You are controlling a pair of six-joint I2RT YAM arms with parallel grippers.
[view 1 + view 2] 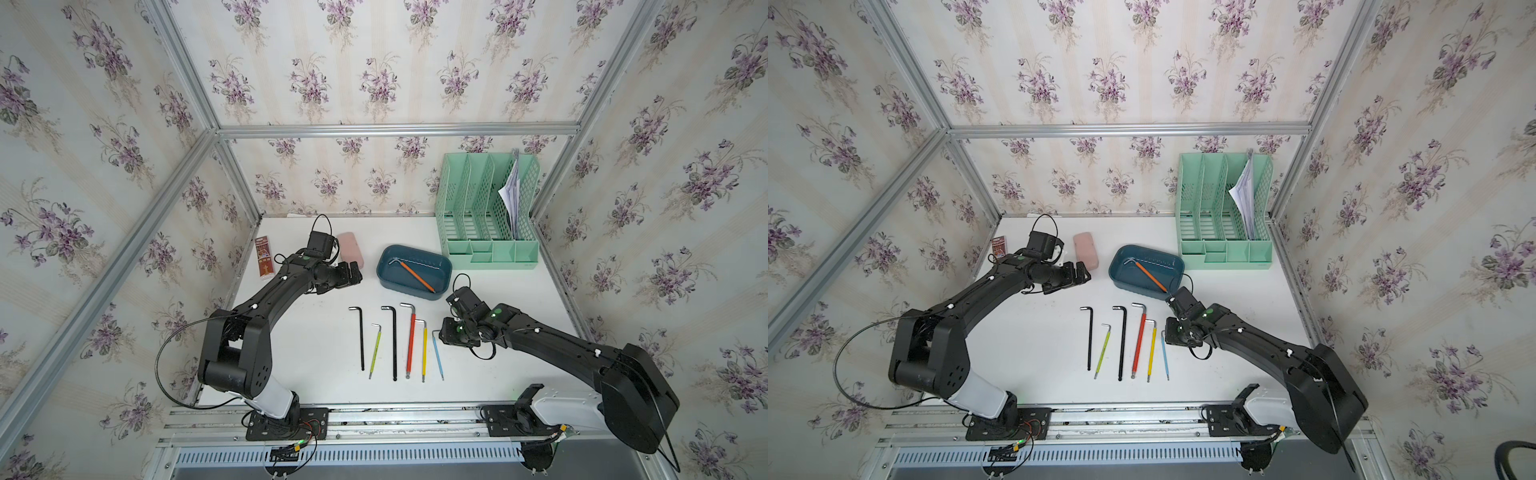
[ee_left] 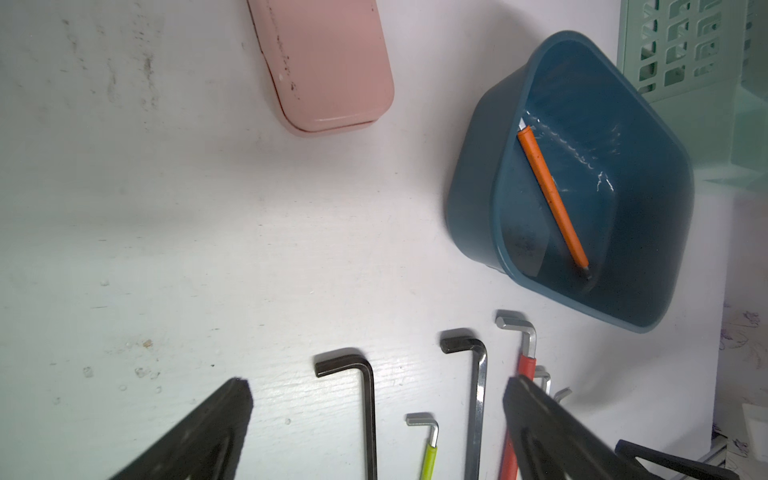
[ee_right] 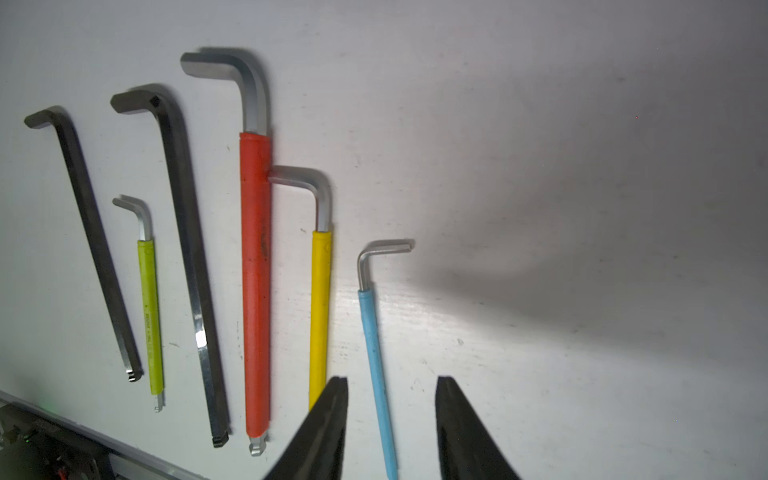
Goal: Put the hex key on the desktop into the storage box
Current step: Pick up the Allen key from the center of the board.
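Flanking the blue hex key [image 3: 372,332], the right hand [image 3: 392,379] is hanging released in its wrist view; both top views are hiding that gap. Left hand [image 2: 378,379] is gaping empty.

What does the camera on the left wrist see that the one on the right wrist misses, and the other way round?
Left wrist only: the pink case, the storage box with an orange hex key inside, a corner of the mint-green organiser. Right wrist only: the sleeves of the yellow hex key and the blue hex key, the latter between the right gripper's open fingers. Both: the white desktop with two black hex keys, the green hex key and the red hex key.
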